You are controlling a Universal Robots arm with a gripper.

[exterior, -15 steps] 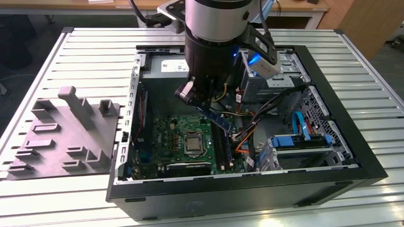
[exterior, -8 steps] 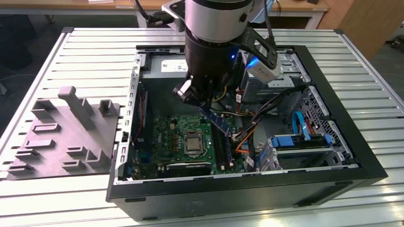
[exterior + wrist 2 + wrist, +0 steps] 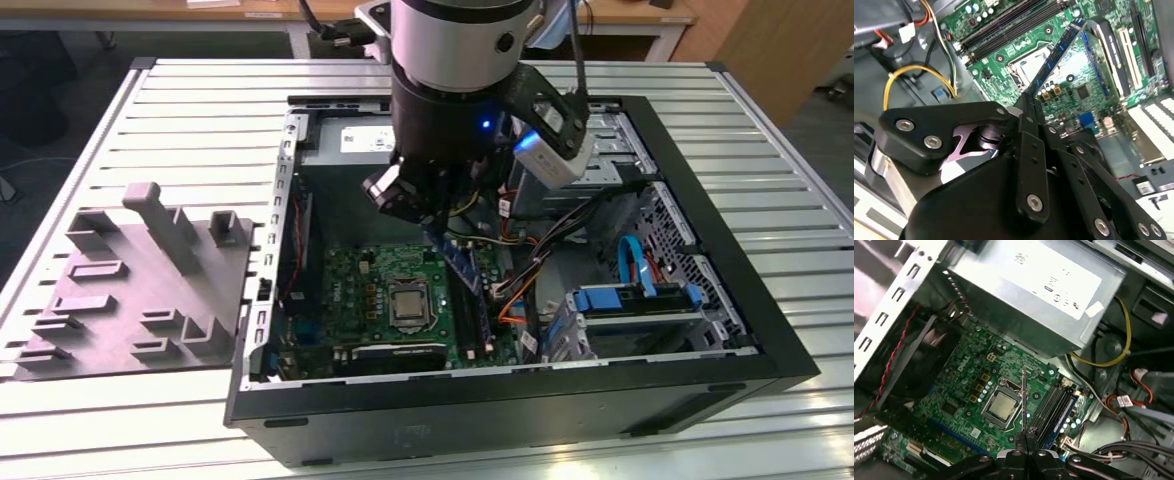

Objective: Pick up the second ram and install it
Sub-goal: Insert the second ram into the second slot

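Grip on the second ram (image 3: 1056, 52) is made by the hand (image 3: 1026, 100), which is closed on one end of the strip. In the second wrist view the strip is seen as long, narrow and thin, blue-green, with small dark chips along its face. In the first wrist view it is seen edge-on as a fine pale line (image 3: 1024, 395) rising from the hand (image 3: 1026, 440).

In the exterior view the strip (image 3: 461, 265) is held below the hand (image 3: 447, 235), inside the open computer case (image 3: 534, 400). It is over the motherboard (image 3: 360, 300), between the processor socket (image 3: 1001, 407) and the memory slots (image 3: 1054, 405). Whether it touches the board cannot be told.

Room around it is bounded by the grey power supply box (image 3: 1029, 295) on one side and by loose cables (image 3: 1119, 340) just beside the slots. The drive cage (image 3: 641, 300) stands toward the exterior view's right. A grey tray (image 3: 134, 280) lies well apart on the counter (image 3: 200, 110), to the exterior view's left.
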